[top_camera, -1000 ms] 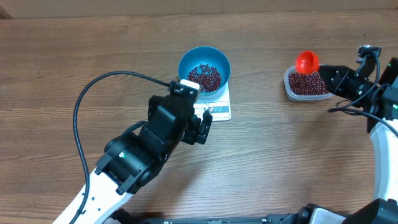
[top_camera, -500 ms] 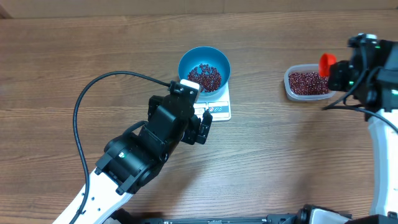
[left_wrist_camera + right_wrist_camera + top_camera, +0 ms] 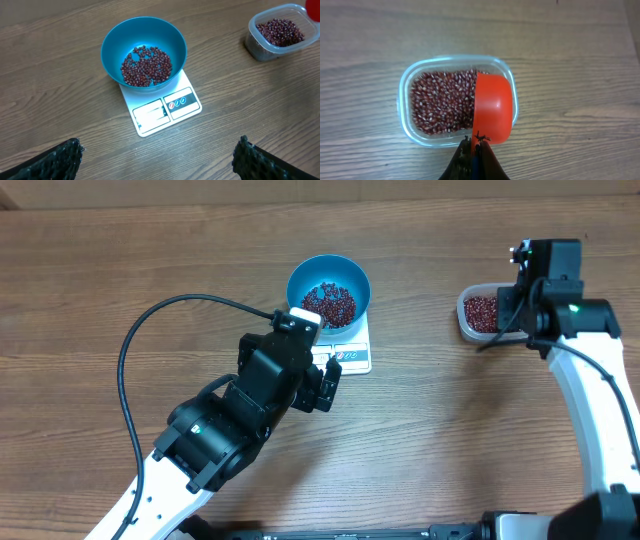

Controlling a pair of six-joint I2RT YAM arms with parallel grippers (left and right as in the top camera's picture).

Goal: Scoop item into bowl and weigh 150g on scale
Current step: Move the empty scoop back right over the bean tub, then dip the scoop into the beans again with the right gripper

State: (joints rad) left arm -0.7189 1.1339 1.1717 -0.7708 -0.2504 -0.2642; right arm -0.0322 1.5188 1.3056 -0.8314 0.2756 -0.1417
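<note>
1. Scale (image 3: 165, 107) as landmark: small, white, lying flat on the wooden counter (image 3: 450, 450), with display panel and blue-marked buttons on its uncovered edge. Figures on the display too small to read.
2. On the scale, over the part away from the display: blue bowl (image 3: 112, 42), upright, with a loose layer of dark red beans (image 3: 146, 66) covering its bottom.
3. Well apart from the scale, toward the robot's right side: clear plastic tub (image 3: 404, 107) standing on the counter, with more of the same beans inside.
4. Above that tub, far from the scale: right tool (image 3: 474, 144), fingers together, clamped on the narrow end of a red scoop (image 3: 492, 107).
5. Red scoop over one end of the tub, hiding the beans under it. Cannot tell if touching the beans, and cannot tell if loaded.
6. Near the display edge of the scale, above the counter: left tool (image 3: 157, 155), fingers spread wide apart, nothing between them. In the left wrist view, scale and bowl visible in the gap between the two dark fingertips (image 3: 62, 157).
7. On the side of the scale opposite to the tub: black cable (image 3: 122, 360), running in a wide loop over the counter to the left arm.
</note>
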